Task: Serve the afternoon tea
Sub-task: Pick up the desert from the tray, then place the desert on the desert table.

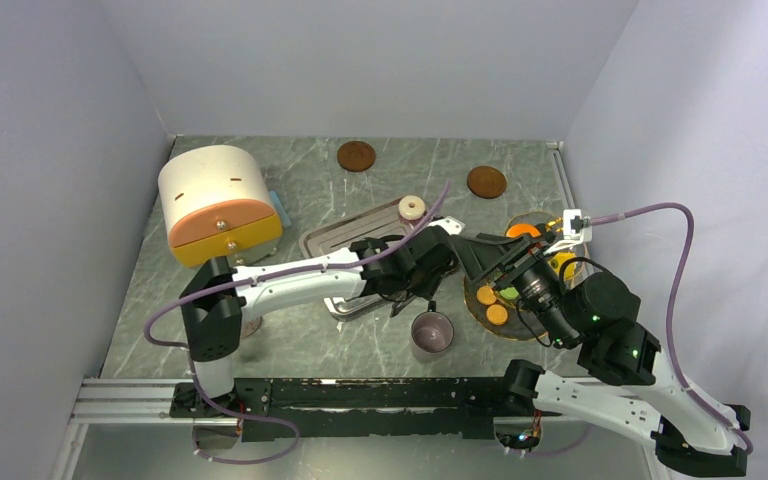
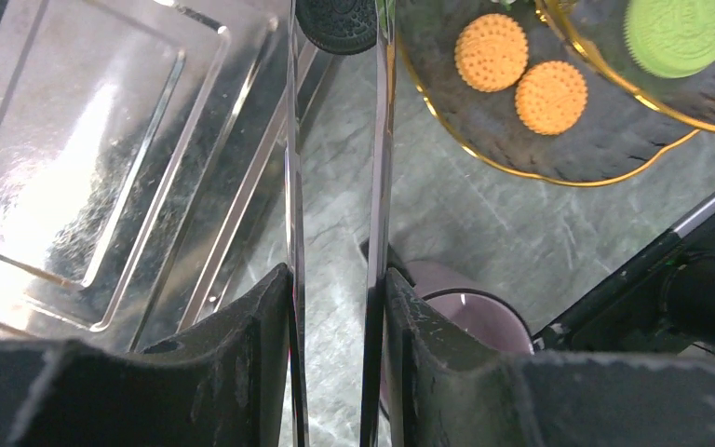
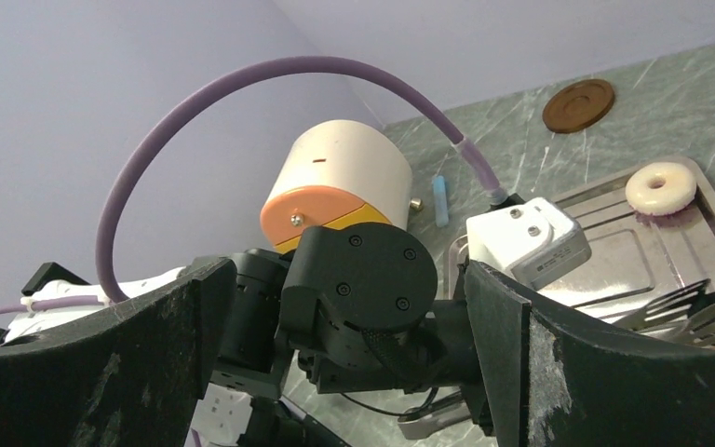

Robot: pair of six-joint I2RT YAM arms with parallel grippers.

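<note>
Grey-green marbled tabletop (image 1: 290,340) fills the overhead view, boxed in by pale walls (image 1: 360,60). A cream bin with an orange front (image 1: 215,195) sits at the upper left and two brown coasters (image 1: 356,155) lie along the top edge. At the centre lies the steel tray (image 1: 332,238), with the cream ring (image 1: 412,206) resting on its upper right corner. The left gripper (image 2: 335,279) is clamped on a pair of metal tongs (image 2: 379,186). The blades run up the middle of the left wrist view and pinch a black treat (image 2: 335,23) at their tips, at the top edge between the tray and a dark gold-rimmed plate (image 2: 614,140). Two orange treats (image 2: 491,51) lie touching on that plate, and a green treat (image 2: 681,35) sits at the upper right inside another gold rim (whether this is a separate dish I cannot tell). The mug (image 1: 432,333) stands upright on the table at lower centre, just beside the plate's lower left edge. The right gripper (image 3: 346,270) stands wide apart with nothing held, facing the left arm's wrist.
</note>
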